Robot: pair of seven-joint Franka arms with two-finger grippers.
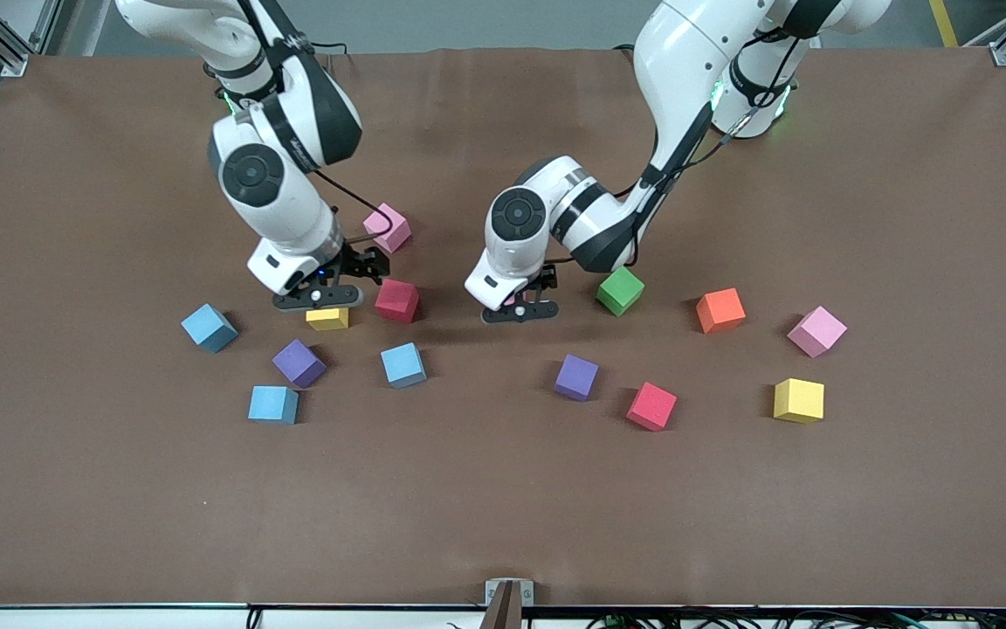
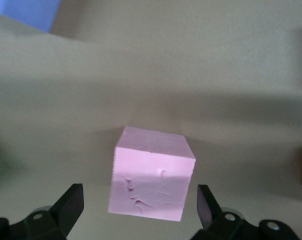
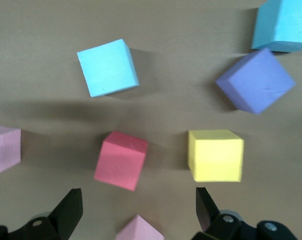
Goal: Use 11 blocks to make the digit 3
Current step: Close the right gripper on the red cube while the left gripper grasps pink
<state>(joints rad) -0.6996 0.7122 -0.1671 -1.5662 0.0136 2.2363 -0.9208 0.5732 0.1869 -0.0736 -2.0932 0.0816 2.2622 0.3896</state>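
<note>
The blocks lie scattered on the brown table (image 1: 503, 507), no digit formed. The left gripper (image 1: 520, 307) hangs low with fingers spread either side of a pink block (image 2: 151, 175) — not touching it. The right gripper (image 1: 321, 295), spread too, hovers over a yellow block (image 1: 327, 319) beside a red block (image 1: 397, 300).

Left gripper (image 1: 520, 307) hides a pink block (image 2: 151, 175).
</note>
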